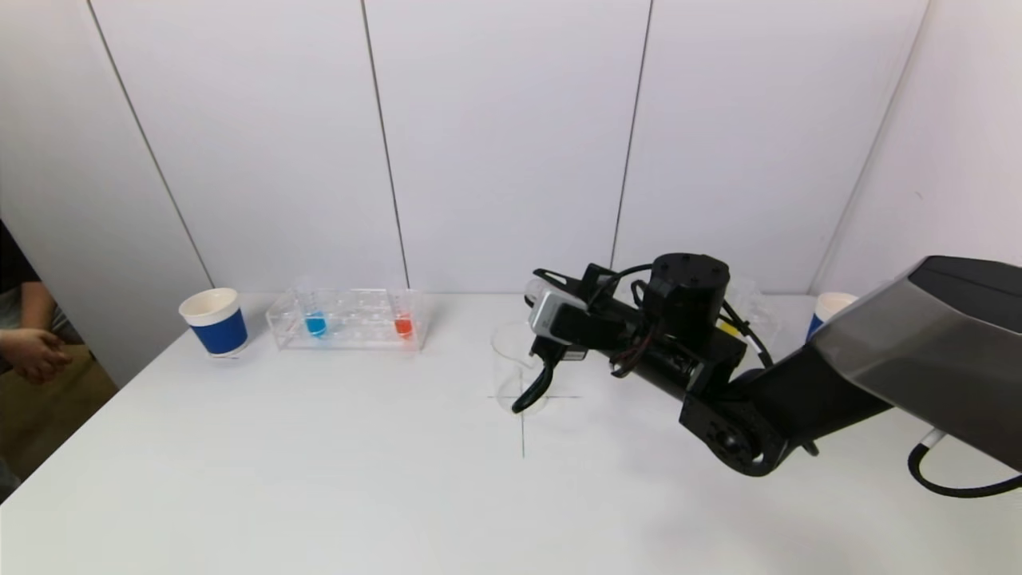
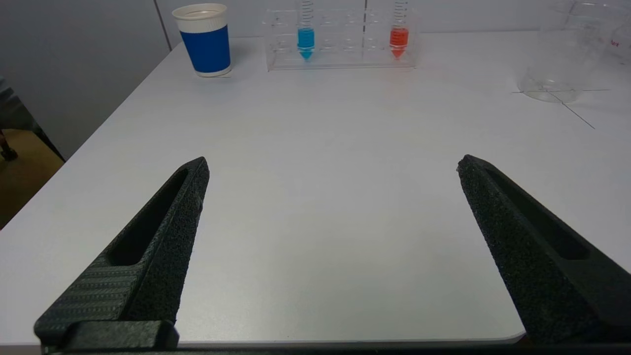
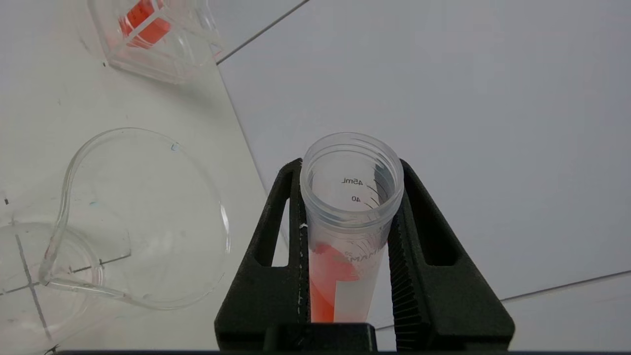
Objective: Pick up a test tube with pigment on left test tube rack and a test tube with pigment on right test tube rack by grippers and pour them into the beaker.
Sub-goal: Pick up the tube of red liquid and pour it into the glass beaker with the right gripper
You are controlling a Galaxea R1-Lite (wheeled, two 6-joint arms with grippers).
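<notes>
My right gripper is shut on a clear graduated test tube with orange-red pigment, held tilted above and just beside the glass beaker. In the right wrist view the gripper clamps the tube below its open mouth; the beaker beside it looks empty. The left test tube rack holds a blue tube and an orange-red tube. My left gripper is open and empty, high over the table's near left part. The right rack is mostly hidden behind my right arm.
A blue paper cup stands left of the left rack, and another at the far right. A cross is drawn on the table under the beaker. A person sits at the far left edge.
</notes>
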